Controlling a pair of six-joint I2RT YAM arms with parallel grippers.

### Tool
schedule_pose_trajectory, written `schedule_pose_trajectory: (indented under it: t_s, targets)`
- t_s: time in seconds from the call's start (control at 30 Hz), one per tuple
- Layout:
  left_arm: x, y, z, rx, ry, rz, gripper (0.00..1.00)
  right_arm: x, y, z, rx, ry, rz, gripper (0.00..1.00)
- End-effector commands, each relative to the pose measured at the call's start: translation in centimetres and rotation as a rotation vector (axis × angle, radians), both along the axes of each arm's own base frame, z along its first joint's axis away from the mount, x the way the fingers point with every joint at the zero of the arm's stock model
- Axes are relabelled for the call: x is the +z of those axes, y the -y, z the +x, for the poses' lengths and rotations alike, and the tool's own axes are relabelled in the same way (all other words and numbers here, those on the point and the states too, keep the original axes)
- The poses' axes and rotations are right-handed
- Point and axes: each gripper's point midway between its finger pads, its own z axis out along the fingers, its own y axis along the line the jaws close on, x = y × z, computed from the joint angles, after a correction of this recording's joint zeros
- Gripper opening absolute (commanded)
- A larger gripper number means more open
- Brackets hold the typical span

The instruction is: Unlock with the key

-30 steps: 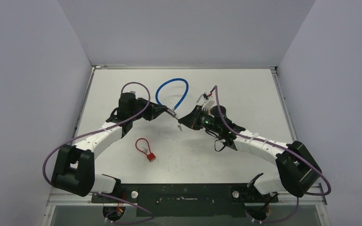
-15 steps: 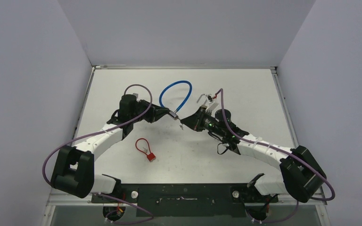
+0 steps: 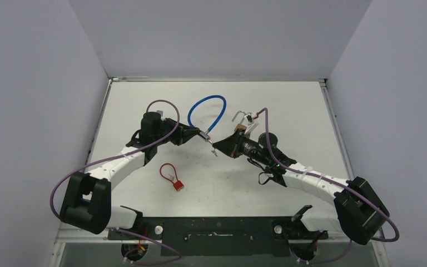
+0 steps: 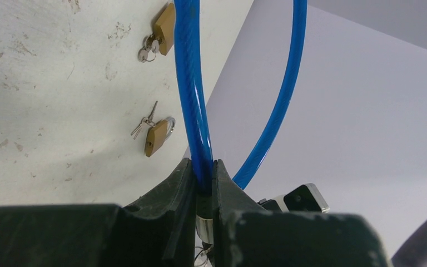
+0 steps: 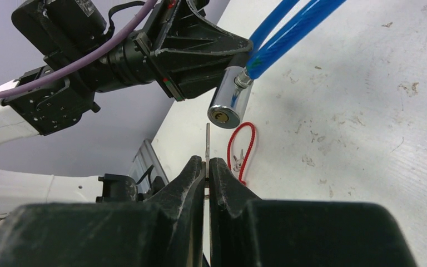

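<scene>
A blue cable lock (image 3: 207, 97) hangs in the air, its loop (image 4: 192, 83) rising from my left gripper (image 4: 203, 178), which is shut on the cable just above the silver lock cylinder (image 5: 228, 103). The cylinder's keyhole (image 5: 220, 116) faces my right gripper (image 5: 208, 167). That gripper is shut on a thin key (image 5: 208, 144) whose blade points up, its tip just short of the keyhole and slightly left of it. From above, the left gripper (image 3: 200, 133) and right gripper (image 3: 218, 147) nearly meet at mid-table.
A small red cable lock (image 3: 178, 186) with keys lies on the white table (image 3: 289, 105) in front of the left arm. Two brass padlocks (image 4: 164, 21) (image 4: 157, 137) with keys lie behind the right gripper. Grey walls enclose the table.
The left gripper shifted the blue lock slightly right, then held still. The right arm swung outward and turned its wrist, keeping the key tip close under the cylinder.
</scene>
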Motion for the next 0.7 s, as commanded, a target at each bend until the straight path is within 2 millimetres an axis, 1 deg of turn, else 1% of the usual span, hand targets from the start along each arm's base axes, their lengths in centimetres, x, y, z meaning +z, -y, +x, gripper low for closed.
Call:
schedule_pose_trajectory:
  t_s: [0.0,0.1,0.27,0.37,0.67]
  targets:
    - [5.4,0.5,0.4,-0.017,0.170,-0.076,0.00,4.2,-1.1,0.9,0.009,0.108,0.081,0.00]
    - [5.5,0.5,0.4,-0.018,0.171,-0.077,0.00,4.5,-1.1,1.3,-0.003,0.112,0.078,0.00]
    - [5.4,0.5,0.3,-0.017,0.167,-0.079,0.00,3.7,-1.2,1.7,-0.008,0.088,0.060,0.00]
    - [5.4,0.5,0.3,-0.015,0.165,-0.080,0.00,3.4,-1.1,1.6,-0.007,0.086,0.054,0.00]
    - [5.5,0.5,0.5,-0.010,0.166,-0.077,0.00,3.2,-0.4,1.1,-0.023,0.088,0.056,0.00]
